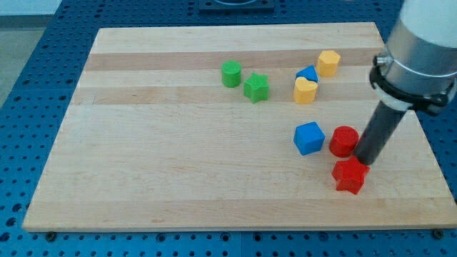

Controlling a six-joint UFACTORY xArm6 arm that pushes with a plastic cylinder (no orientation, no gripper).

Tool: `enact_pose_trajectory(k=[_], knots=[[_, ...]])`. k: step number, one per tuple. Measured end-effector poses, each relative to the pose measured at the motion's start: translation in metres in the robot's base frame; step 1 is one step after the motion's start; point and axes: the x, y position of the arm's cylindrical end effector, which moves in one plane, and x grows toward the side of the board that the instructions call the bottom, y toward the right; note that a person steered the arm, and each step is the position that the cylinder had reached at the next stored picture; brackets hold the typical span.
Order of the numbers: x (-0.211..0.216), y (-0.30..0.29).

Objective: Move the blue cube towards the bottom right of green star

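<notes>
Dark rod down on pale wooden board, blue cube off to its left.
My tip (369, 161) is bare, holding nothing, just beside the red cylinder (344, 140) and just above the red star (350, 175). Blue cube (308, 138), matte with rounded edges, sits left of the tip past the cylinder; green star (256, 88) lies further up-left.

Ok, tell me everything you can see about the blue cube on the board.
The blue cube is a small, solid-looking block of matte blue, resting flat on the wooden board and turned a little askew to its edges. It sits right of the view's centre, below the yellow heart. The red cylinder stands close on its right; contact is unclear. My tip is beyond that, not touching it.
</notes>
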Motion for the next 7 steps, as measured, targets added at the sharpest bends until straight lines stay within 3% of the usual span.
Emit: enact_pose_trajectory(k=[2, 7], knots=[[-0.004, -0.056], [-0.041, -0.097]])
